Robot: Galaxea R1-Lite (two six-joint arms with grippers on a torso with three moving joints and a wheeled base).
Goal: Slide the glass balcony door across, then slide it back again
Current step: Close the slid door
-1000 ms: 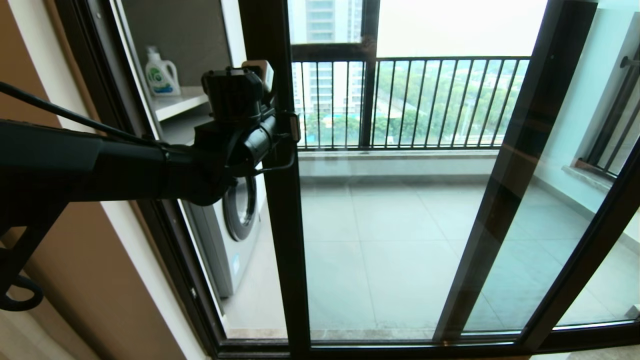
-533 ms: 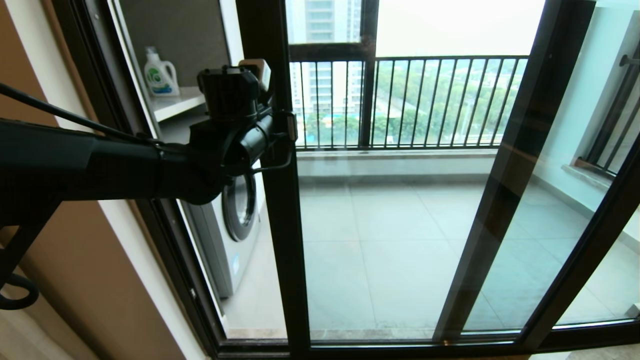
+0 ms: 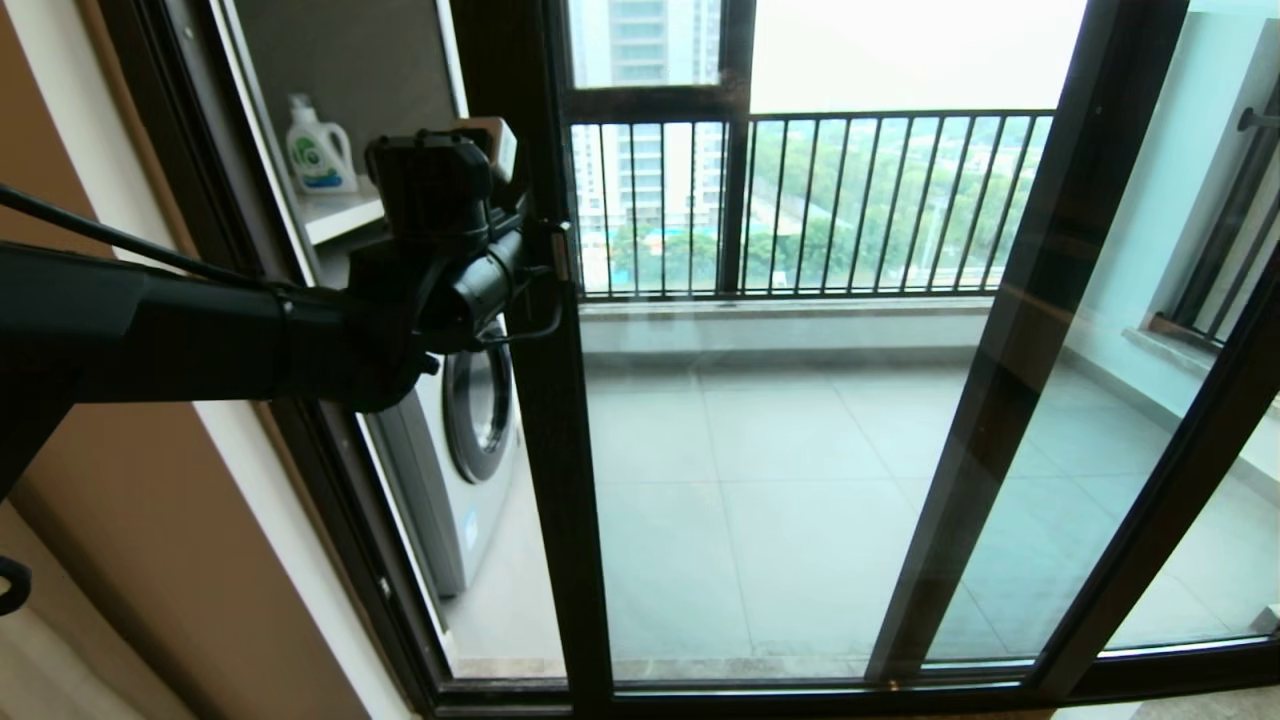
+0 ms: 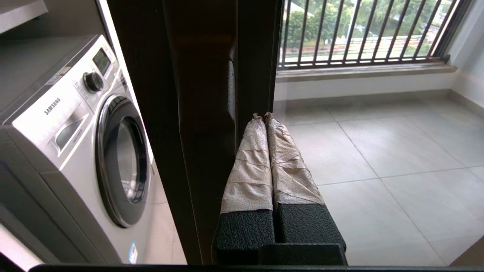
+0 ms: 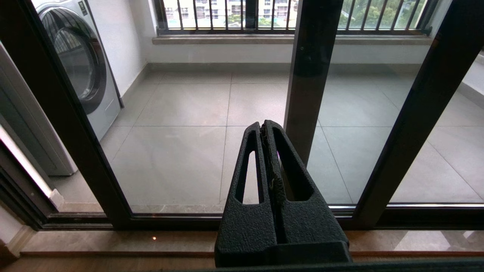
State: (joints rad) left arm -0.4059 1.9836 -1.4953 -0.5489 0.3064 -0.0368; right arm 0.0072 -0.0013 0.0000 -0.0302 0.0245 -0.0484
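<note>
Clear, glossy glass in the glass balcony door [image 3: 780, 480], framed in smooth dark metal with a dull sheen. Rough, pebbled matt black plastic on the left tool [image 4: 263, 115], fingertips [image 4: 249, 166] wrapped in creased beige paper-like tape; same grainy black on the right tool [image 5: 263, 126]. Matt grey tiles on the floor [image 5: 181, 113]; glossy white washing machine [image 4: 75, 143].

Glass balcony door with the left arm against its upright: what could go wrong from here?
The left gripper is shut, its taped fingers only pressing beside the glass balcony door upright, so they could slip off mid-slide. The door edge nears the side frame; continued pushing could bang it or pinch the wrist. The right gripper hangs idle, shut.
</note>
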